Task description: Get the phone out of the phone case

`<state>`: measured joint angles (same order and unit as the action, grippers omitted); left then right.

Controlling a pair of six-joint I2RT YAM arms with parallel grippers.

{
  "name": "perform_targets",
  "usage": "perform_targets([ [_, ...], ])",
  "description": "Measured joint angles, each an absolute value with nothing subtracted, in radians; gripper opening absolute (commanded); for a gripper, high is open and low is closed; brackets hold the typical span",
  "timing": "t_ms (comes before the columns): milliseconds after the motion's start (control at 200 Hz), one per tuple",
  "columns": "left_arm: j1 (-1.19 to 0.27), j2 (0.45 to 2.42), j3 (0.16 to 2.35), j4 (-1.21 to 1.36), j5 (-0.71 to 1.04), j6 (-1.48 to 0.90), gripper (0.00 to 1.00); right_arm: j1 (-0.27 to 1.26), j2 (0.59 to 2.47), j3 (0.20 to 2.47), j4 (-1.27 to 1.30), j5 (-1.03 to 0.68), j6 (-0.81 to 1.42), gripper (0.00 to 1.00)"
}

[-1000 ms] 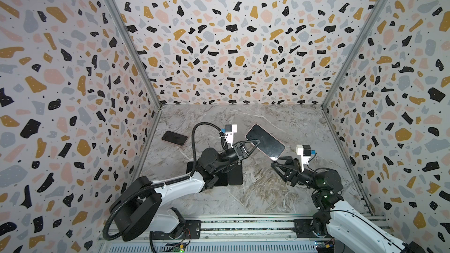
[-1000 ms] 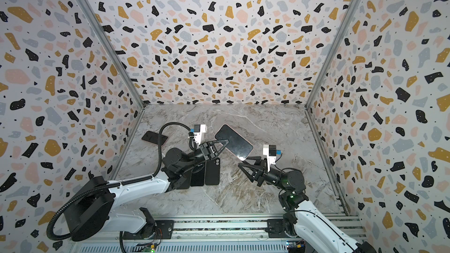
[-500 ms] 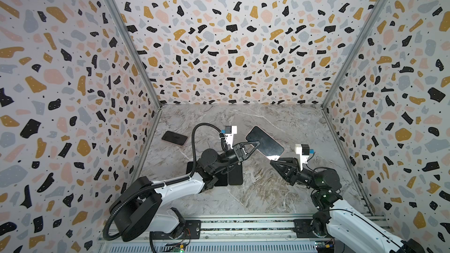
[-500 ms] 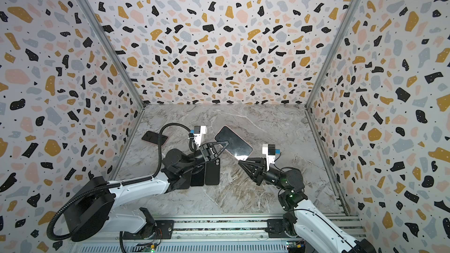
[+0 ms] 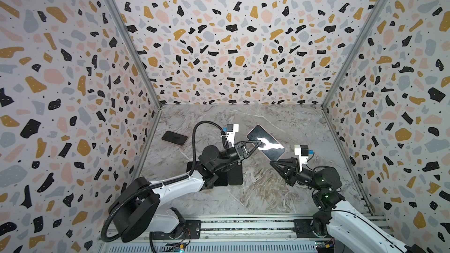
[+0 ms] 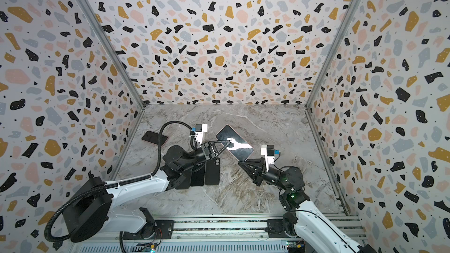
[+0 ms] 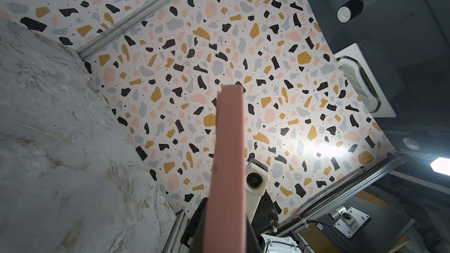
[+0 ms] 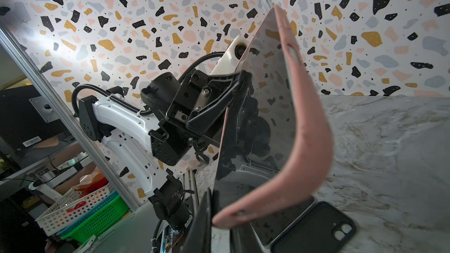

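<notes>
Over at the left side of the marble table (image 5: 280, 198), a dark spare phone (image 5: 174, 138) lies flat, near the left wall and well apart from both arms. Next, beneath the left arm's wrist, a row of flat dark handsets (image 5: 235, 175) rests side by side on the table; in the right wrist view one of them shows its camera holes.

Above them, the left gripper (image 5: 259, 143) is clamped shut on the phone (image 5: 270, 148), with one finger across the glossy screen and the other hidden behind it. The phone hangs in the air between the two arms, clear of the table, tilted with one corner down, and it sits fully inside the phone case (image 8: 311, 142), whose pink rim wraps every edge that shows. In the left wrist view that rim (image 7: 227, 154) runs straight out from between the jaws.

To the right, the right gripper (image 5: 272, 163) reaches up from below, its jaws closed on the lowest corner of the phone case, fingertips pinching the pink rim.
</notes>
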<state>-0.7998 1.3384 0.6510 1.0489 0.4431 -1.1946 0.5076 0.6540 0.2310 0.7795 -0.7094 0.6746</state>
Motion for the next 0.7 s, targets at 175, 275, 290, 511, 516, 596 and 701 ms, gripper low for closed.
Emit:
perform_targets([
  [175, -0.794, 1.326, 0.689, 0.957, 0.468, -1.142, 0.0, 0.511, 0.614, 0.258, 0.65, -0.667, 0.522, 0.0],
  [275, -0.792, 1.324, 0.708, 0.909, 0.476, -1.11, 0.0, 0.515, 0.601, 0.263, 0.608, -0.646, 0.453, 0.0],
  [290, -0.792, 1.324, 0.711, 0.902, 0.477, -1.106, 0.0, 0.516, 0.599, 0.263, 0.602, -0.641, 0.443, 0.0],
  [511, -0.79, 1.314, 0.744, 0.843, 0.498, -1.063, 0.0, 0.537, 0.576, 0.263, 0.591, -0.596, 0.329, 0.0],
  [516, -0.79, 1.313, 0.745, 0.842, 0.498, -1.062, 0.0, 0.538, 0.576, 0.263, 0.591, -0.595, 0.328, 0.0],
  [596, -0.79, 1.303, 0.752, 0.827, 0.496, -1.061, 0.0, 0.548, 0.569, 0.261, 0.59, -0.564, 0.269, 0.0],
  [701, -0.79, 1.296, 0.753, 0.802, 0.492, -1.055, 0.0, 0.561, 0.572, 0.249, 0.596, -0.519, 0.201, 0.0],
])
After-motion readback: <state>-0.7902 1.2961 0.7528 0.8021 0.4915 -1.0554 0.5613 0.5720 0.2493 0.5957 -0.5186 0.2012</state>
